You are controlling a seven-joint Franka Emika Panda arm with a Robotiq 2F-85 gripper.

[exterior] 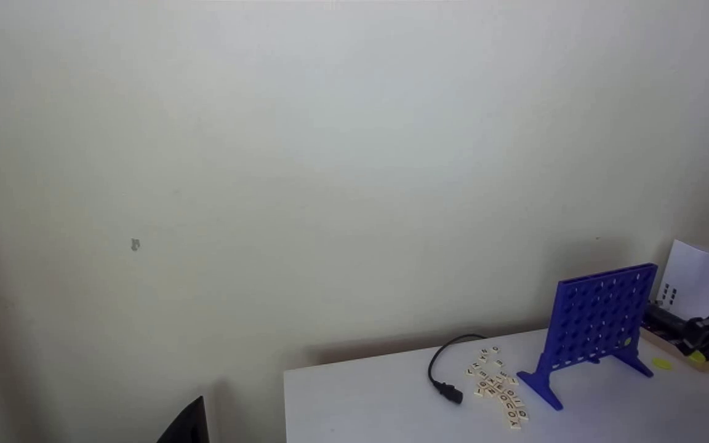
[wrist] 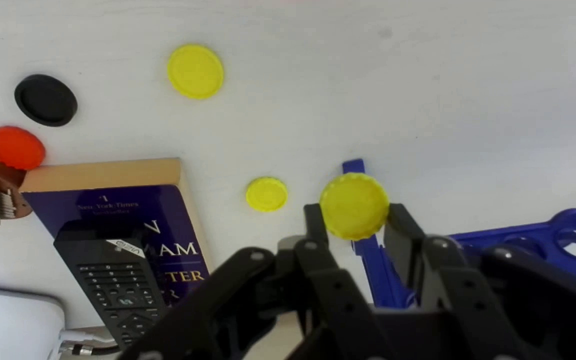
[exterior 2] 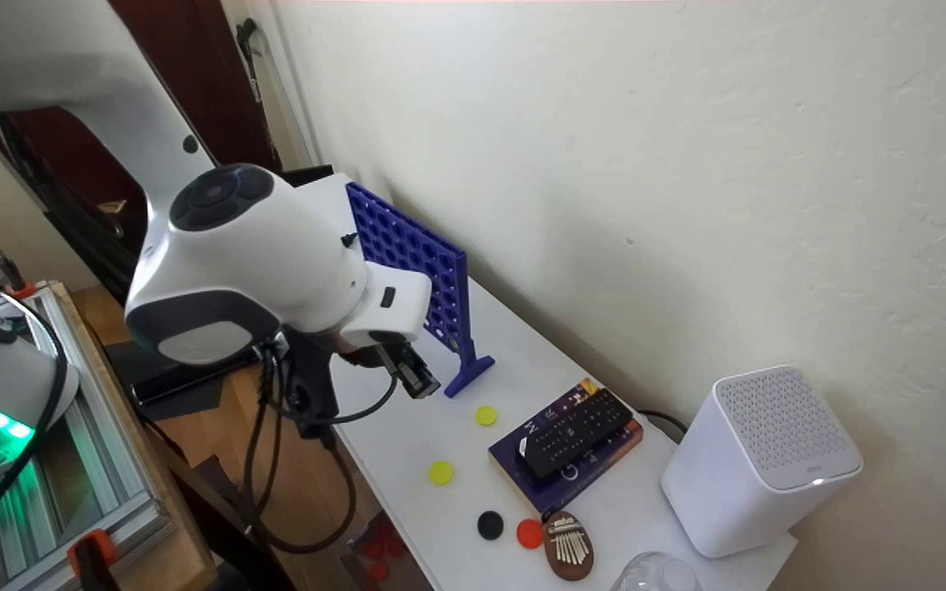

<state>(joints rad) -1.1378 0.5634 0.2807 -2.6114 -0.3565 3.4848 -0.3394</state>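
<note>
White table [wrist: 468,100] along a pale wall [exterior: 354,184]. Gripper [wrist: 354,210] pinches 1 yellow disc [wrist: 354,205], above the table. Blue rack [exterior: 604,315] (1) near, its foot [wrist: 370,255] behind the disc in wrist view. Around: 2 loose yellow discs [wrist: 195,71], 1 black disc [wrist: 46,100], 1 red disc [wrist: 16,148], 1 thumb piano [exterior 2: 568,548], 1 book [wrist: 118,199] bearing 1 remote [wrist: 120,295]

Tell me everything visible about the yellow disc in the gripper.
The round yellow plastic-looking disc has a scalloped rim. The black two-finger gripper pinches its opposite edges, holding it above the white table. In the wrist view, one face shows nearly head-on, partly hiding the blue plastic rack's foot.
</note>
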